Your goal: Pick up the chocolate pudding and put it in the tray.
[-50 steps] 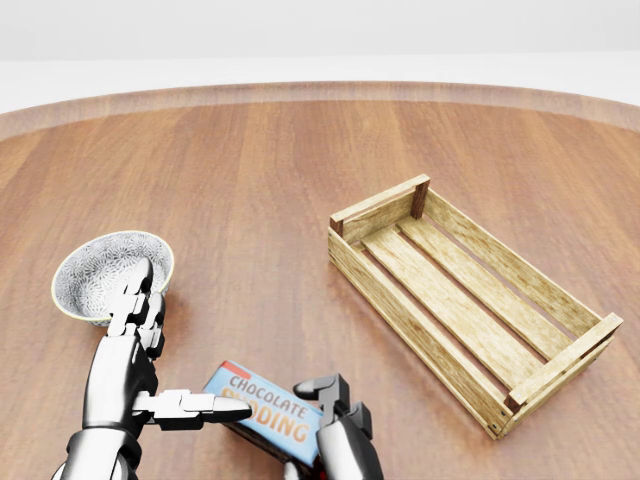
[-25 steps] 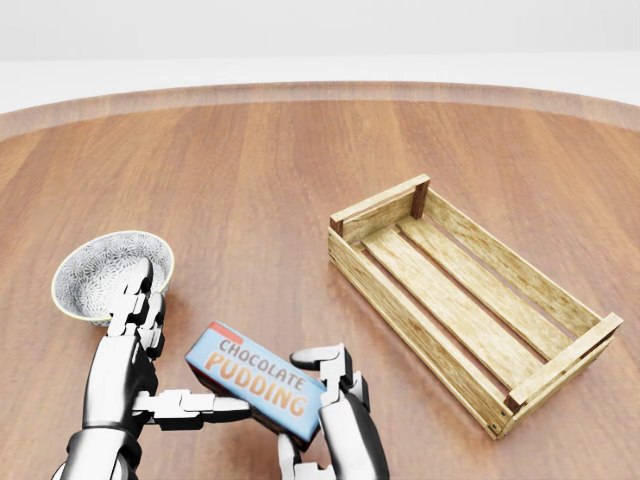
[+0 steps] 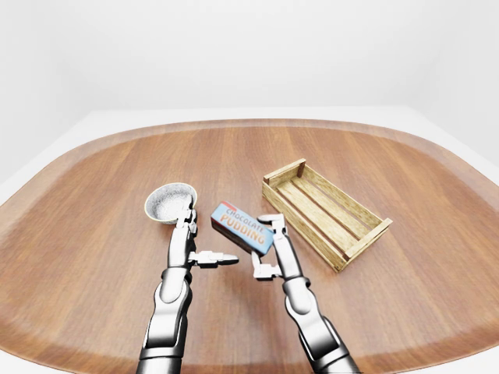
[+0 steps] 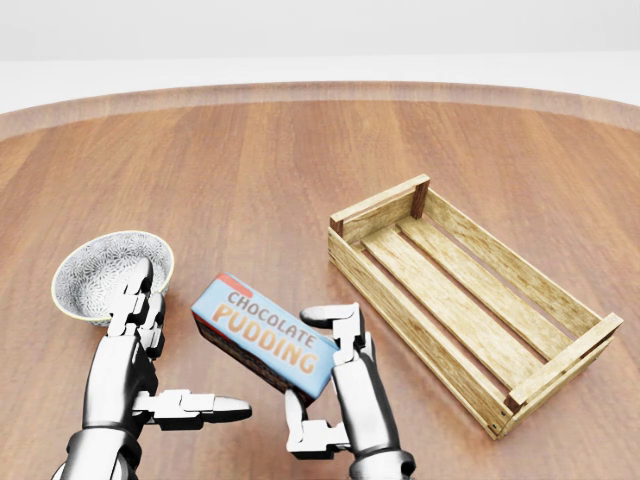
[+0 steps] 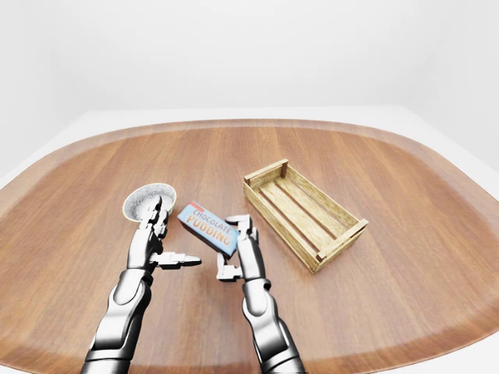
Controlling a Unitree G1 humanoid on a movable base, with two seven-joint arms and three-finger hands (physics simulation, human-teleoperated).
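left-eye view: the chocolate pudding [image 3: 242, 227], a flat printed carton, sits tilted above the table [image 3: 93, 195] in the right hand [image 3: 273, 248], between the bowl [image 3: 169, 202] and the tray [image 3: 327, 210], well apart from both.

head view: the right hand's fingers [image 4: 335, 315] pinch the box's right end and thumb the lower edge; the left hand [image 4: 150, 385] is spread wide, holding nothing.

right-eye view: the same arrangement. the carton looks light, stiff and slick; gripping its long edges would likely be steadier.

Broad wooden table [image 3: 93, 234] carries a slatted wooden tray [image 4: 470, 300] and a patterned bowl [image 4: 100, 272], well apart.
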